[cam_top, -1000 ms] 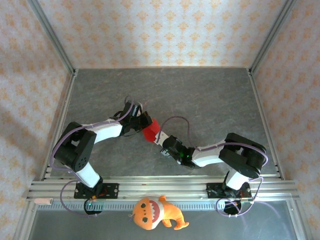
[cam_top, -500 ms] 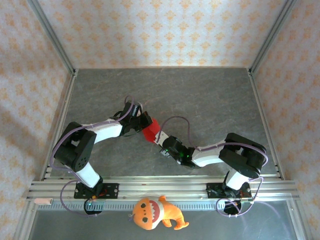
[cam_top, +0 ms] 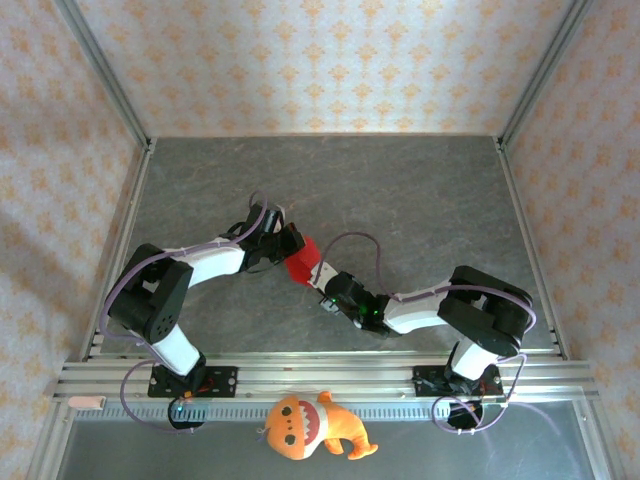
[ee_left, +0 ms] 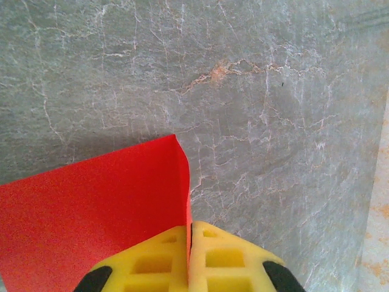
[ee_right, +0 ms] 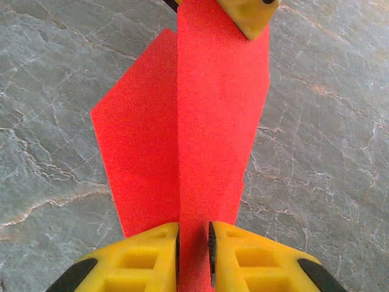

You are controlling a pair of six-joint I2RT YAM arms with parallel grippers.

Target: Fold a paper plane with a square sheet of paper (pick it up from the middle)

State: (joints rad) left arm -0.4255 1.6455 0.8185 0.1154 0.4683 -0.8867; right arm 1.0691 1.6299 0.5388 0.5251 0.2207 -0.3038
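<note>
The square sheet of paper [cam_top: 298,262], bright red and creased, hangs between both arms near the table's middle. In the left wrist view my left gripper [ee_left: 189,234] is shut on one edge of the paper [ee_left: 91,207], which bends away to the left above the table. In the right wrist view the paper [ee_right: 206,121] shows a long fold line, and its fold runs into the narrow gap of my right gripper [ee_right: 194,243], whose jaws stand slightly apart. A yellow left fingertip [ee_right: 249,15] pinches the paper's far end. Seen from above, the left gripper [cam_top: 290,243] and right gripper [cam_top: 322,278] face each other.
The grey marbled table [cam_top: 420,200] stretches behind and to both sides of the arms, bounded by patterned walls. An orange plush toy with white teeth [cam_top: 305,425] lies below the front rail, off the table.
</note>
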